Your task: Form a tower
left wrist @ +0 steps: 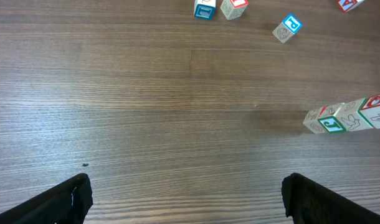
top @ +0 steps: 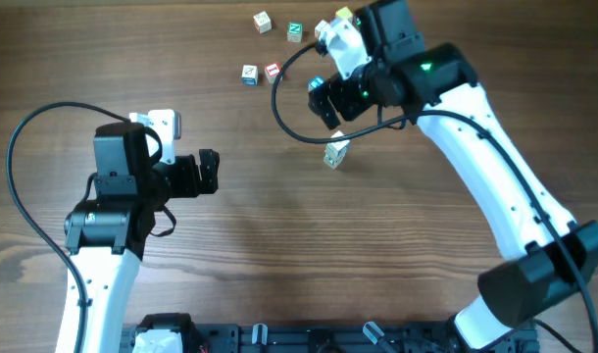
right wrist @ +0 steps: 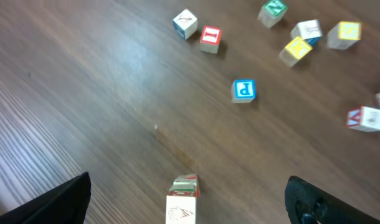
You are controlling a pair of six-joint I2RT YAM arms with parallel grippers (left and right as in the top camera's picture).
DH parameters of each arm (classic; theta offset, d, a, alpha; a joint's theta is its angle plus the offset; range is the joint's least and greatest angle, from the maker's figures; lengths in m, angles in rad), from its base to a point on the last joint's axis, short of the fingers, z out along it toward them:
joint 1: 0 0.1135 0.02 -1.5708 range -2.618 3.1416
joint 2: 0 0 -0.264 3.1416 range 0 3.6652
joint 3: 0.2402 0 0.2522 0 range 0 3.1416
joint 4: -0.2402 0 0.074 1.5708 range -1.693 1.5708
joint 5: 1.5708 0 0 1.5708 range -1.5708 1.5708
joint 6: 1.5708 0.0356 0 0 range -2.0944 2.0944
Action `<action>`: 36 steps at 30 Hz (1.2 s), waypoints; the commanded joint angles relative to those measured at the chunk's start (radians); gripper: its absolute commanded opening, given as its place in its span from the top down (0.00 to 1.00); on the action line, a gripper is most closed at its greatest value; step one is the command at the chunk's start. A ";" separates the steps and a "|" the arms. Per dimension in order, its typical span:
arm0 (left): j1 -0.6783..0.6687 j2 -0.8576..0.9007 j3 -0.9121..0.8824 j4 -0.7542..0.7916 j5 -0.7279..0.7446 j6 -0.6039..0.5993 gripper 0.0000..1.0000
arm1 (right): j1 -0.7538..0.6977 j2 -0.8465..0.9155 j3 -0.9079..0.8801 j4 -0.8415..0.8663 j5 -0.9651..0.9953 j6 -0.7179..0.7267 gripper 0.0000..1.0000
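Note:
The tower (top: 336, 154) is a narrow column of white letter cubes standing right of the table's centre. In the right wrist view the tower (right wrist: 184, 200) rises between the wide-apart fingers of my right gripper (right wrist: 187, 208), and neither finger touches it. From overhead, the right gripper (top: 325, 103) hangs open just above and behind the column. My left gripper (top: 213, 172) stands open and empty to the left, well away from it. In the left wrist view the tower (left wrist: 346, 116) shows at the right edge, far ahead of the left gripper (left wrist: 187, 202).
Loose letter cubes lie behind the tower: a blue P cube (right wrist: 243, 90), a red I cube (right wrist: 210, 37), a white cube (right wrist: 185, 23), and several more at the back right around a yellow one (right wrist: 296, 48). A black cable (top: 279, 98) loops beside the right arm.

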 commanded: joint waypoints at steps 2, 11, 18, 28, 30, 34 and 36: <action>0.000 -0.001 -0.005 0.000 -0.006 0.005 0.00 | -0.010 -0.045 0.041 -0.002 0.071 0.059 0.00; 0.000 -0.001 -0.005 0.000 -0.006 0.005 0.00 | -0.178 -0.251 0.109 -0.140 0.098 0.422 0.00; 0.000 -0.001 -0.005 0.000 -0.006 0.005 0.00 | -0.272 -0.199 -0.128 -0.278 0.104 0.410 0.00; 0.000 -0.001 -0.005 0.000 -0.006 0.005 0.00 | -0.259 -0.200 -0.562 0.063 -0.279 0.140 0.38; 0.000 -0.001 -0.005 0.000 -0.006 0.005 0.00 | -0.259 -0.201 -0.609 0.064 -0.283 0.199 0.89; 0.000 -0.001 -0.005 0.000 -0.006 0.005 0.00 | -0.259 -0.238 -0.778 0.193 -0.547 0.274 0.95; 0.000 -0.001 -0.005 0.000 -0.006 0.005 0.00 | -0.259 -0.245 -0.903 0.407 -0.559 0.442 0.96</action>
